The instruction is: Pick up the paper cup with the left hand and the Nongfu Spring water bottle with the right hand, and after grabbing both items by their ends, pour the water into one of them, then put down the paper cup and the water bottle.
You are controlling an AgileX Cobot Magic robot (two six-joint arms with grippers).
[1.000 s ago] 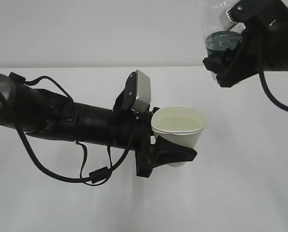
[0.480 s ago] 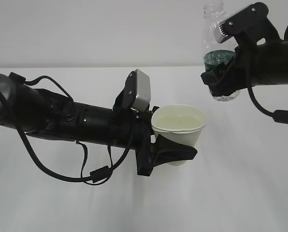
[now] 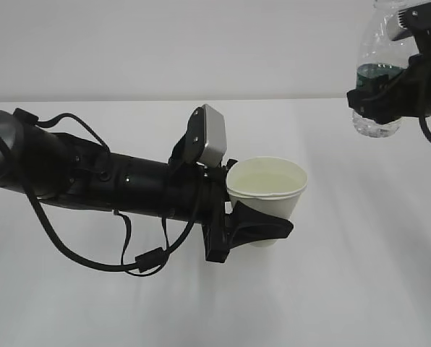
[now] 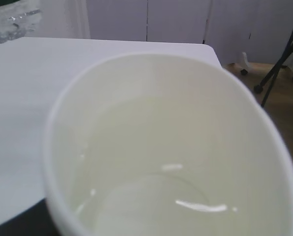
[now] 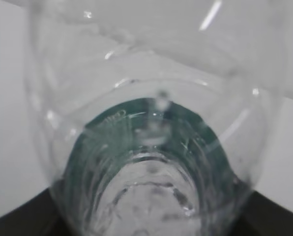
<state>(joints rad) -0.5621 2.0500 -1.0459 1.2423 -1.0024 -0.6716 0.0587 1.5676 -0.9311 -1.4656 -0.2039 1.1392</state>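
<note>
The paper cup [image 3: 267, 189] stands upright above the table with water in it, and my left gripper [image 3: 268, 214] holds its lower half; one black finger [image 3: 262, 227] shows in front. In the left wrist view the cup [image 4: 171, 142] fills the frame and hides the jaws. At the top right, the Nongfu Spring water bottle [image 3: 378, 72] hangs upright with its neck up, my right gripper [image 3: 377, 95] holding its green-labelled lower part. Seen from the right wrist, the bottle [image 5: 151, 147] fills the view, with some water in its base. Bottle and cup are well apart.
The white table [image 3: 360, 275] runs under both arms, with a pale wall behind. The left arm [image 3: 92, 177] with its cables lies across the left half. Past the table's far corner, the left wrist view shows wooden floor and black stand legs [image 4: 279, 64].
The right gripper has carried the bottle to the right, away from the cup, turning it from tilted to upright. The left gripper and cup have stayed put.
</note>
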